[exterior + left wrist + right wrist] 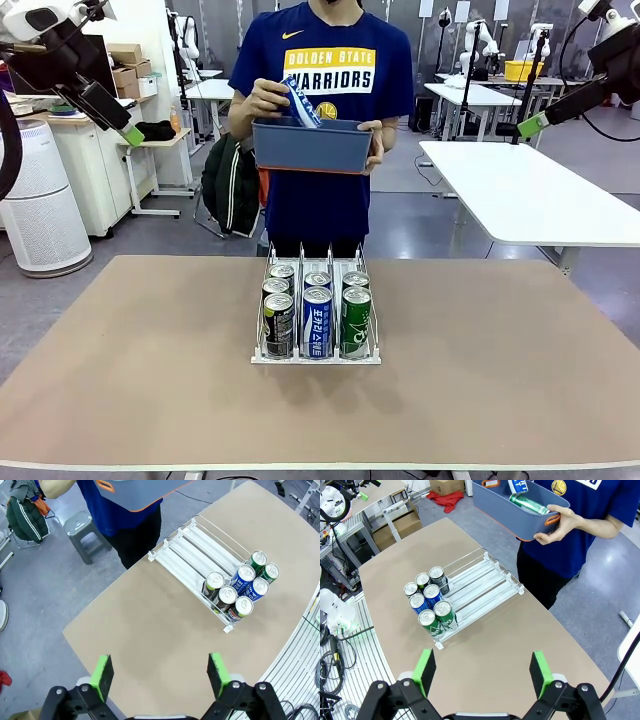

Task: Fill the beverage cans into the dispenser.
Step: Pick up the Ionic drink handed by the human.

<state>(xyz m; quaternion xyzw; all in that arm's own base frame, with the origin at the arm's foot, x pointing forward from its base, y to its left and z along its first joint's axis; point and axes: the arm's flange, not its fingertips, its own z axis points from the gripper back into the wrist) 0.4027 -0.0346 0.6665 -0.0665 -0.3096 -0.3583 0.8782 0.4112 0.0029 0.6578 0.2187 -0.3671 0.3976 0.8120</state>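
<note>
The white wire dispenser [262, 352] stands at the middle of the brown table, and several beverage cans [317, 322], dark, blue-and-white and green, stand packed at its near end. Across the table a person holds a blue-grey bin [312, 145] and lifts a blue-and-white can [300, 100] out of it. A green can [530, 504] lies in the bin [510, 515]. My left gripper [130, 132] hangs high at the far left, open and empty [160, 672]. High at the far right, my right gripper [530, 126] is also open and empty [482, 670]. Both wrist views look down on the dispenser [175, 560] [480, 582].
Bare brown table [120, 380] spreads to both sides of the rack. A white table [540, 200] stands behind at the right, and a white air purifier [40, 210] at the left. A grey stool [82, 530] is beside the person.
</note>
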